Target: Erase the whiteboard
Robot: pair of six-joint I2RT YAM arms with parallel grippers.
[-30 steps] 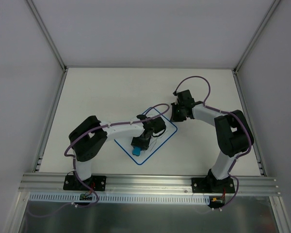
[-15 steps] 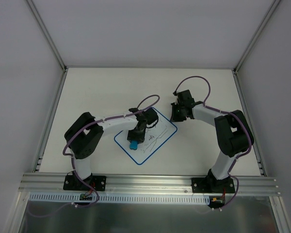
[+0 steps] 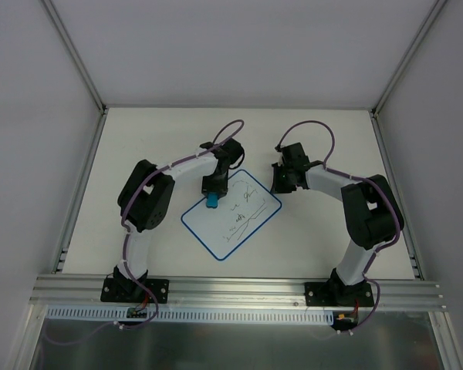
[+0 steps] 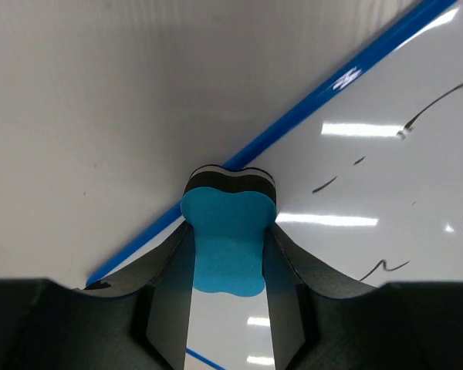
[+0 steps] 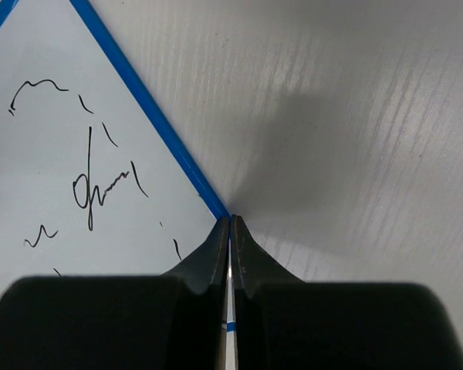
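The whiteboard (image 3: pixel 218 236) lies turned diagonally on the table, white with a thin blue border and dark scribbles (image 3: pixel 245 202) across it. My left gripper (image 3: pixel 214 194) is shut on a small blue eraser (image 3: pixel 214 201) at the board's far-left edge. In the left wrist view the eraser (image 4: pixel 228 235) sits between both fingers (image 4: pixel 170 293), its dark felt end at the blue border of the whiteboard (image 4: pixel 386 185). My right gripper (image 3: pixel 277 186) is shut and empty. Its tips (image 5: pixel 230 225) rest on the blue border at the right edge of the whiteboard (image 5: pixel 54 169).
The off-white table (image 3: pixel 154 139) is enclosed by white walls at the back and both sides. An aluminium rail (image 3: pixel 239 289) with both arm bases runs along the near edge. Purple cables loop above each wrist.
My left gripper has carried the eraser from the board's near part up to its far-left edge, uncovering scribbles in the middle. The right arm has stayed put.
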